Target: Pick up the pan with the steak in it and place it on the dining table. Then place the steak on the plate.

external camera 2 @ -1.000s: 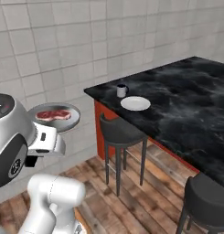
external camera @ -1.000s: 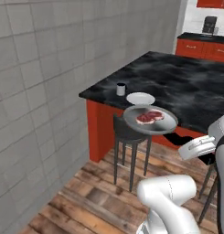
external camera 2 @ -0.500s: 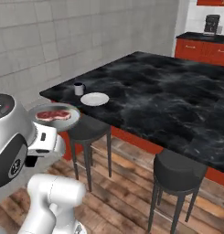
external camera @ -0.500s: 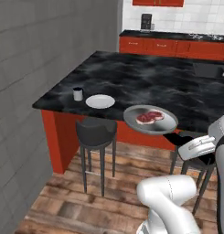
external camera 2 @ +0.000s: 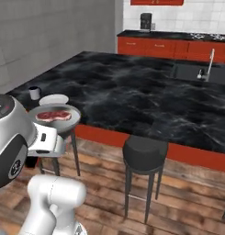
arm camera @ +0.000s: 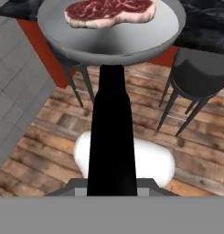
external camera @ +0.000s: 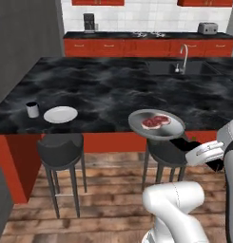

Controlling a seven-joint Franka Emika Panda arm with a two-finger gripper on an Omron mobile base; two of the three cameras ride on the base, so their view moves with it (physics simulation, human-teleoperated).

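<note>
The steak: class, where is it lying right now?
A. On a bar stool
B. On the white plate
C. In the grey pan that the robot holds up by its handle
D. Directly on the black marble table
C. The steak lies in the pan, carried above the stools at the dining table edge; the plate is bare.
</note>
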